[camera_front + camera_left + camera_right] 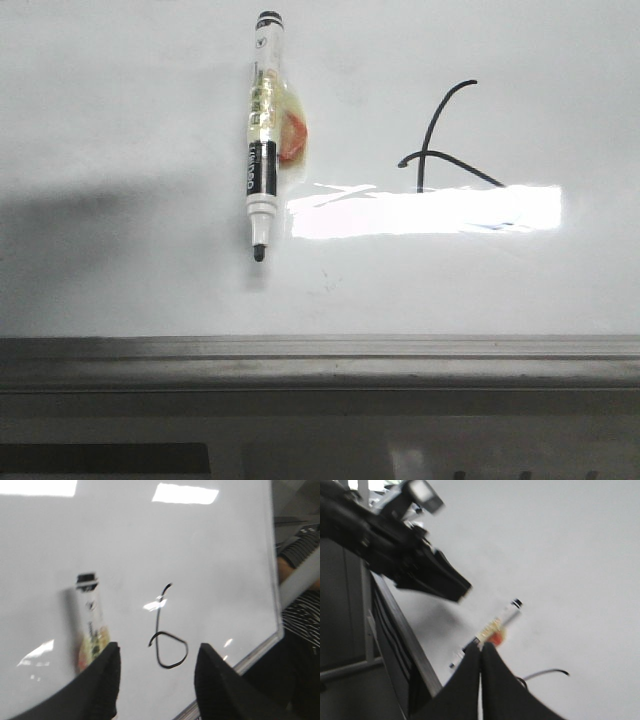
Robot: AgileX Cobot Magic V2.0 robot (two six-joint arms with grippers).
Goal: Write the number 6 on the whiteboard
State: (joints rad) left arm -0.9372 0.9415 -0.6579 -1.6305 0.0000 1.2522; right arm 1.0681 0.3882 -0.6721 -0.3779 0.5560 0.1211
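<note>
The whiteboard [120, 120] fills most of the front view. On it is the number 6 [432, 125], a thin black line whose lower loop is partly washed out by glare. In the left wrist view the whole number 6 [157, 620] shows between the fingers of my open left gripper [158, 649], which hovers above the board and holds nothing. A white marker [262, 130] with a black tip lies loose on the board to the left of the figure. My right gripper [481, 647] is shut with nothing in it, and the marker [496, 626] lies beyond its tips. Neither gripper shows in the front view.
A bright rectangular glare patch [430, 210] sits across the foot of the figure. A grey metal edge strip [320, 346] borders the board, with a dark ledge [320, 400] past it. A person's striped sleeve [300, 550] is beyond the board's side edge. The left arm [400, 550] hangs over the board.
</note>
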